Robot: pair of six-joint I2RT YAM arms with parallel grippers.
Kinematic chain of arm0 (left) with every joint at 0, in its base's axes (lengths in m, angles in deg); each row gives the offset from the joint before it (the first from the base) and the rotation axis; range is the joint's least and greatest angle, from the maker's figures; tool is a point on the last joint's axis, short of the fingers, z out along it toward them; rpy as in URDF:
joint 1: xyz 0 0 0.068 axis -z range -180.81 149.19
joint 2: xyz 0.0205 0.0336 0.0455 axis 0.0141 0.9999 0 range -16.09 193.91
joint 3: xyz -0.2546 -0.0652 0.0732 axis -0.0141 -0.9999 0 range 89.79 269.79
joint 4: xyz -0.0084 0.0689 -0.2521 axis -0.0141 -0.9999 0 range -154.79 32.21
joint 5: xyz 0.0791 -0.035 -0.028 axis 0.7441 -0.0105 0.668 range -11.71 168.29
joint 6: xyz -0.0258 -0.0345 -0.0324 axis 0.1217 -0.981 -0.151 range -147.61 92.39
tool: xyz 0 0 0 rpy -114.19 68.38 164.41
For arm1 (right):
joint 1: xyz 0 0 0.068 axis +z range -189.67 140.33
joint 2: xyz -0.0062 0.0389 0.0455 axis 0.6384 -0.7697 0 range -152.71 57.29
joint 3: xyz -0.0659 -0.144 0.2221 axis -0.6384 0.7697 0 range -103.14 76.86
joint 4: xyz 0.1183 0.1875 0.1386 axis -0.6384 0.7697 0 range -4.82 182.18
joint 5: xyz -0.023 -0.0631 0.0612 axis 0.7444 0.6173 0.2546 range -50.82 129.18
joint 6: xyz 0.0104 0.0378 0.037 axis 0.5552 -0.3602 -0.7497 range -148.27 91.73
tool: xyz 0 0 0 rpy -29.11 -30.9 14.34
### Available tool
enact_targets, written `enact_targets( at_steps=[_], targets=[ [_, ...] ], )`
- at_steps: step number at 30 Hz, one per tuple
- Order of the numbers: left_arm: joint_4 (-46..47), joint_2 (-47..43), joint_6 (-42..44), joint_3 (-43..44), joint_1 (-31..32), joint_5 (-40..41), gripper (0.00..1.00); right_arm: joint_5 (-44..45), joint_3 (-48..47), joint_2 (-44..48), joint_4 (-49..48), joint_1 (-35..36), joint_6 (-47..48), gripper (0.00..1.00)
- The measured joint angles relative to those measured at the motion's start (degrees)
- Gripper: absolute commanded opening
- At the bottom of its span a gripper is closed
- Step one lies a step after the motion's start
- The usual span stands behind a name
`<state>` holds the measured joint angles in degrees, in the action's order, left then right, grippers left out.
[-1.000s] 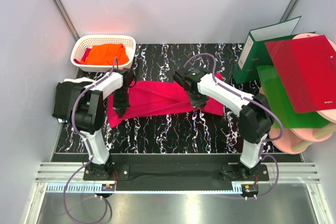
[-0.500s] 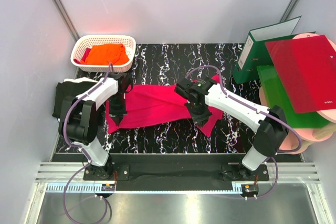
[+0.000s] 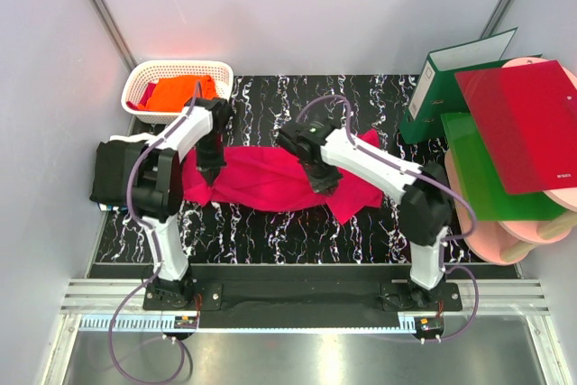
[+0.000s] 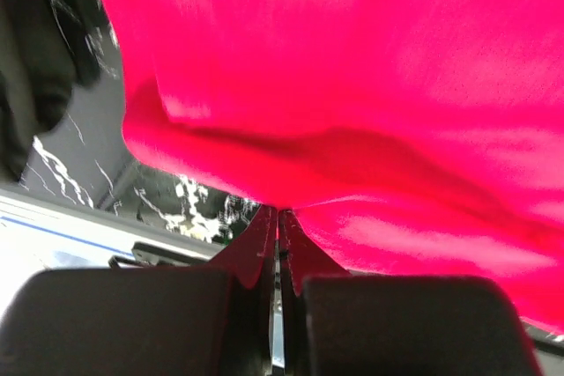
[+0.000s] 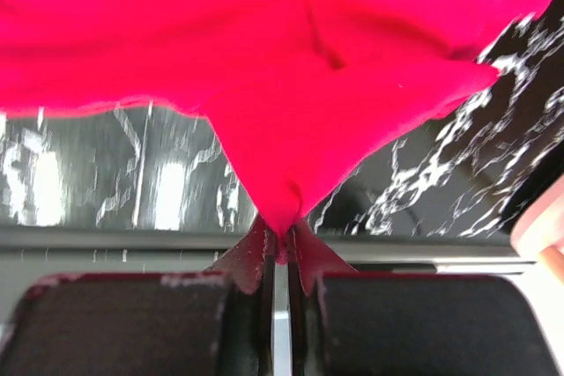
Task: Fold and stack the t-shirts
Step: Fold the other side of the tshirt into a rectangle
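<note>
Pinching the soft crimson-pink t-shirt (image 3: 266, 182) at two places, both arms reach over the middle of the black, white-veined marble-pattern table (image 3: 270, 227). The shirt lies there as a crumpled band running left to right, with its right end hanging toward the near edge in a loose flap.

The left gripper (image 3: 209, 171) has its jaws clamped together on the shirt's left end. In the left wrist view the tips of this gripper (image 4: 278, 213) meet on a thin fold of cloth (image 4: 352, 85), which spreads away beyond them. The right gripper (image 3: 323, 182) has its jaws clamped on the shirt right of centre. In its own wrist view the fabric (image 5: 220, 41) narrows to a point caught between the tips of that gripper (image 5: 280, 237).

A black cloth t-shirt (image 3: 113, 173) lies at the table's left edge, just beside the left arm. An orange cloth t-shirt (image 3: 176, 89) sits in the white plastic lattice basket (image 3: 225, 78) at the far left corner. A stiff glossy red plastic folder (image 3: 518, 123) rests on a green folder (image 3: 478, 173) at the right.
</note>
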<state>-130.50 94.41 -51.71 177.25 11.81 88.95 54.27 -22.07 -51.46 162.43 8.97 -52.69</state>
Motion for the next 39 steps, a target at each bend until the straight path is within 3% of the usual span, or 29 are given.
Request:
enact_targets(
  at_steps=[6, 9, 10, 13, 14, 16, 17, 18, 24, 25, 26, 27, 28, 29, 30, 31, 39],
  targets=[
    [-1.7, 8.2, -0.4, 10.0, -0.8, 3.5, 0.07, 6.6, -6.2, -8.2, -0.5, -0.8, 0.0, 0.0],
    [-2.5, 10.3, -0.4, 12.2, -1.6, 5.1, 0.17, 9.4, -6.6, -10.0, -0.5, -1.9, -0.1, 0.0],
    [-2.5, 10.7, -0.4, 12.4, -2.1, 5.5, 0.25, 10.5, -6.6, -10.7, -0.5, -2.5, -0.3, 0.0],
    [-2.9, 11.3, -0.5, 12.5, -3.7, 6.4, 0.34, 13.0, -7.6, -12.9, -0.3, -4.5, -0.7, 0.0],
    [-2.8, 11.5, -0.7, 12.5, -4.5, 6.5, 0.42, 14.3, -8.4, -13.9, -0.3, -5.4, -0.9, 0.0],
    [-2.7, 12.0, -0.5, 12.5, -5.7, 6.6, 0.7, 16.4, -10.4, -15.9, 0.1, -6.6, -1.1, 0.0],
    [-2.6, 12.2, -0.4, 12.5, -6.3, 6.5, 0.94, 17.3, -11.4, -16.8, 0.0, -7.1, -1.2, 0.0],
    [-2.6, 12.4, -0.4, 12.5, -6.8, 6.6, 0.99, 18.4, -12.7, -17.9, 0.1, -7.6, -1.3, 0.0],
    [-2.3, 12.6, 0.3, 12.7, -7.3, 6.8, 0.99, 24.2, -22.4, -23.5, 0.4, -8.4, -1.4, 0.01],
    [-2.2, 12.6, 0.6, 12.7, -7.1, 6.8, 0.99, 25.4, -24.2, -24.2, 0.4, -8.5, -1.4, 0.05],
    [-2.2, 12.6, 0.9, 12.7, -7.1, 6.7, 0.99, 26.8, -25.7, -24.9, 0.4, -8.5, -1.4, 0.27],
    [-2.2, 12.6, 1.3, 12.8, -7.0, 6.6, 0.99, 28.0, -27.2, -25.6, 0.4, -8.5, -1.4, 0.3],
    [-2.2, 12.6, 1.7, 12.8, -7.0, 6.4, 0.99, 29.1, -28.6, -26.4, 0.4, -8.7, -1.4, 0.43],
    [-2.2, 12.6, 2.0, 12.8, -6.8, 6.2, 0.99, 30.1, -29.7, -27.2, 0.2, -8.9, -1.3, 0.77],
    [-2.2, 12.5, 2.3, 12.8, -6.7, 6.0, 0.99, 30.7, -30.1, -27.7, 0.0, -9.0, -1.5, 0.95],
    [-2.1, 12.3, 2.8, 12.8, -6.4, 5.8, 0.99, 31.5, -30.2, -28.2, -0.2, -9.4, -1.7, 1.0],
    [-1.0, 4.5, 4.2, 11.2, -4.8, 5.2, 0.99, 30.4, -22.3, -24.5, -0.5, -11.0, -2.9, 0.98]
  ],
)
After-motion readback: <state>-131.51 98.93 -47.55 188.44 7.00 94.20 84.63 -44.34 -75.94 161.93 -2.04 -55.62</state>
